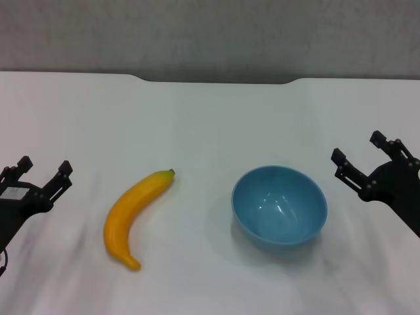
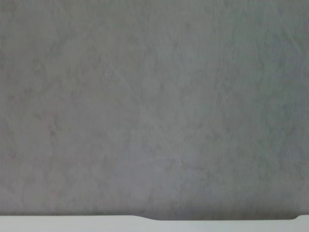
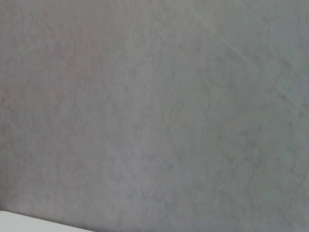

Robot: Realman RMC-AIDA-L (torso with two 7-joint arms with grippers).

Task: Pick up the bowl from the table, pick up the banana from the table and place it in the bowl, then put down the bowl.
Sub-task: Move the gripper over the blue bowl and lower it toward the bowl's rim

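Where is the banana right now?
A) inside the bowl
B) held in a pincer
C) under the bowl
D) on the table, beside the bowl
D: the banana lies flat on the table, apart from the empty bowl, on its left; both pincers, left and right, are open and away from it.

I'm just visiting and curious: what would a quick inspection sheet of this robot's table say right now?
Surface: plain white tabletop, notch in its far edge.
Job's things: curved yellow-orange banana lying flat, left of the round light-blue bowl; apart, bowl upright and empty.
Clutter: nothing seen.
Grippers: left gripper open at the left edge; right gripper open beside the bowl, touching nothing.
Cables: a thin dark one by the left arm.
Surroundings: grey wall behind.
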